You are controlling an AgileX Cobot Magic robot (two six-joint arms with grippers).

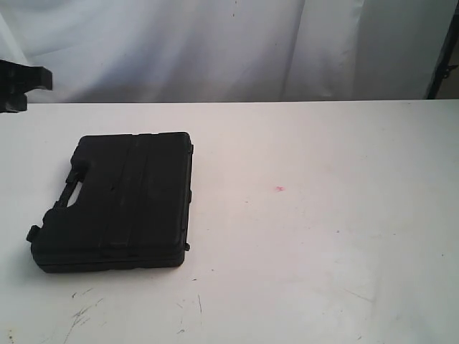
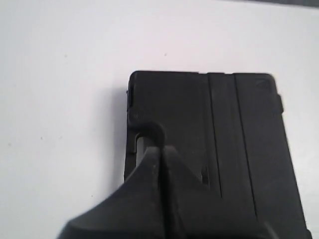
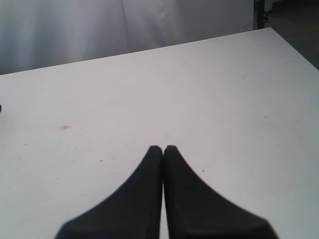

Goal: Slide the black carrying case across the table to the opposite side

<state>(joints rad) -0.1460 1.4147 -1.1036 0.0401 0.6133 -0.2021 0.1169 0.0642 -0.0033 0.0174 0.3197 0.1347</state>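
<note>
The black carrying case lies flat and closed on the left part of the white table, its handle toward the left edge. In the left wrist view the case takes up the centre and right of the frame, and my left gripper is shut and empty, its tips lined up with the handle slot; whether they touch it I cannot tell. My right gripper is shut and empty above bare table, apart from the case.
A small red spot marks the table's middle and shows again as the red spot. Dark scuff marks lie near the front edge. A black part of the left arm sticks in at the far left. White cloth hangs behind.
</note>
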